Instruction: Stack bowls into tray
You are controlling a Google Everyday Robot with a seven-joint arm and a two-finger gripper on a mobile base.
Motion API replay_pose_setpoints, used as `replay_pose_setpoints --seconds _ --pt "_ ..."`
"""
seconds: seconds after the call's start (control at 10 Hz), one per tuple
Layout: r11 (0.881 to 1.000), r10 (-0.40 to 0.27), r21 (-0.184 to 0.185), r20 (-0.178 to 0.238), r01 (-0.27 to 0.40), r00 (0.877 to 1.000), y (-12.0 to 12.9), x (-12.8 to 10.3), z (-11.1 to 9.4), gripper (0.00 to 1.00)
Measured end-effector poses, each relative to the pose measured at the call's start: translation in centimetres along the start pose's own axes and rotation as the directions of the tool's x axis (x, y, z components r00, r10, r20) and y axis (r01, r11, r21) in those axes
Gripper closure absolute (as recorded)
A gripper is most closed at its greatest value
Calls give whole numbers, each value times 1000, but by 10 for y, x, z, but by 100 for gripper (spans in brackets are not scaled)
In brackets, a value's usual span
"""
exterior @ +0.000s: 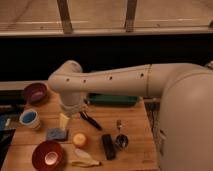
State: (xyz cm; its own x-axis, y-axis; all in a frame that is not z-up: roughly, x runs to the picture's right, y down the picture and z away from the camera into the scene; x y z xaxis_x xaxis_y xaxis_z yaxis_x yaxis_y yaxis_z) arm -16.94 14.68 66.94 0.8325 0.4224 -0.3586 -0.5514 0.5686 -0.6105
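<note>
The red-orange bowl [48,155] with a pale centre sits at the table's front left. The dark purple bowl [36,92] sits at the back left. The dark-green tray [114,100] lies at the back middle of the table, partly hidden behind my arm. My gripper [63,120] hangs below the arm's wrist, well above the table, between the two bowls and left of the tray. It holds nothing that I can see.
A blue sponge-like block [56,134], a blue-and-white cup [29,118], a yellow-orange round fruit [79,140], a black utensil [91,120], a black bar [108,146], a small metal cup [120,140] and a pale peel-like item [85,162] lie on the wooden table [135,125].
</note>
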Motion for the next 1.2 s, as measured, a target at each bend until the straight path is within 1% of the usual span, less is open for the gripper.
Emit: replay_pose_setpoints --seconds 0.1,0.2,0.3,0.4,0.5,0.6,1.0,1.1,1.2 --pt "999 -51 -13 10 51 999 18 -21 3 20" --pt "993 -116 -28 21 117 993 44 -47 8 20" --pt "987 -158 -38 27 159 987 62 -63 14 20" --pt "974 -219 -50 28 220 975 89 -84 24 20" --pt "965 -256 -57 30 258 966 109 -97 32 20" --pt "961 -270 -58 26 271 962 117 -102 36 20" --pt "962 -269 -53 17 269 963 115 -103 36 20" --pt "963 -264 -51 -1 264 964 112 -103 37 20" --pt "966 -254 -54 -11 253 967 110 -102 40 20"
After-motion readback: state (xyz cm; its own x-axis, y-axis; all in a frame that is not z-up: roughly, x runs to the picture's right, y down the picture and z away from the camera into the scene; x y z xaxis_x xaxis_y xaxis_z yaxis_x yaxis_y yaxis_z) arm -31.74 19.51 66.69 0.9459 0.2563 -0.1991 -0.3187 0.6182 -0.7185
